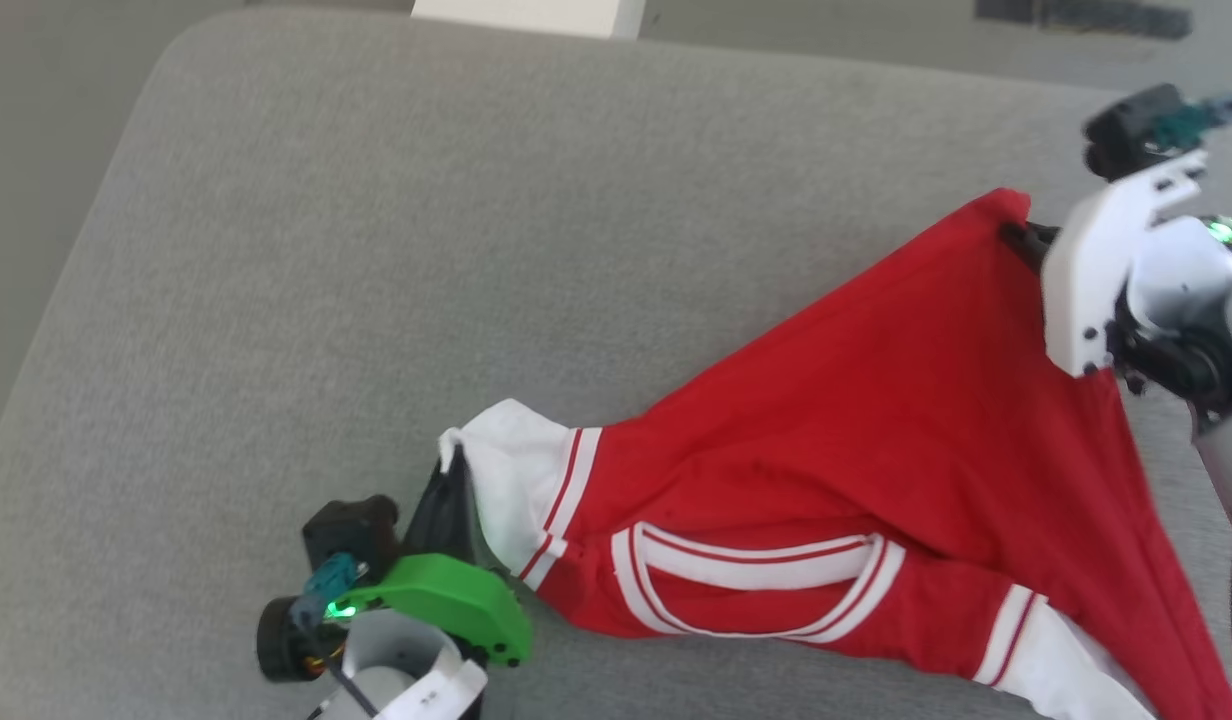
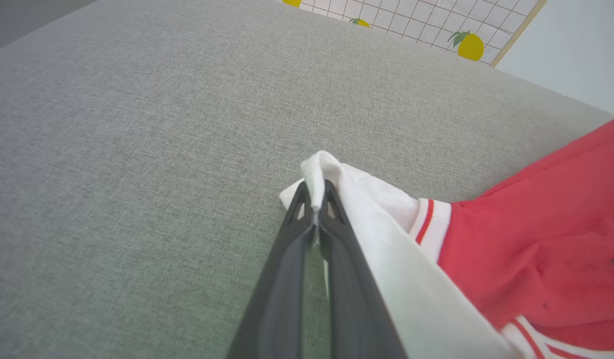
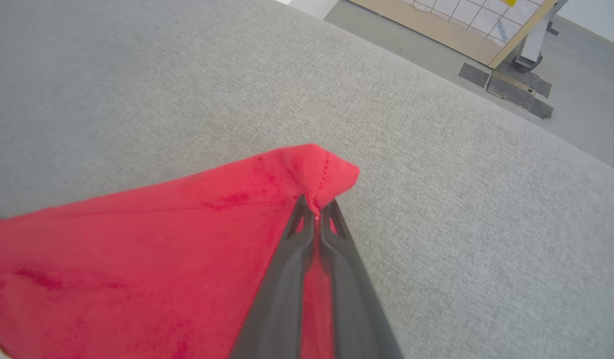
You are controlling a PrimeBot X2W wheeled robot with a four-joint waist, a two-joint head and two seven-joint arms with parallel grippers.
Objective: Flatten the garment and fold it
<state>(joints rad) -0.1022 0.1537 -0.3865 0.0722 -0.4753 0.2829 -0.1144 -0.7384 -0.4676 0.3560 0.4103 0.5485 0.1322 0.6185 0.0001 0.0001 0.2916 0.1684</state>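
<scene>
Pinching the jersey (image 1: 856,420): left gripper (image 2: 315,202) clamps white sleeve (image 2: 372,199) at eight o'clock, right gripper (image 3: 317,208) clamps hem corner (image 3: 307,164) at two o'clock. Tension may slip either pinch.

A grey fabric-covered surface (image 1: 376,250) spreads wide, with a white grid screen (image 2: 436,20) printed with lemons at one o'clock in the left wrist view and grey floor (image 3: 581,55) beyond.

Even, soft daylight; faint shadows; head view slightly blurred; wrist views wide-angle distorted.
</scene>
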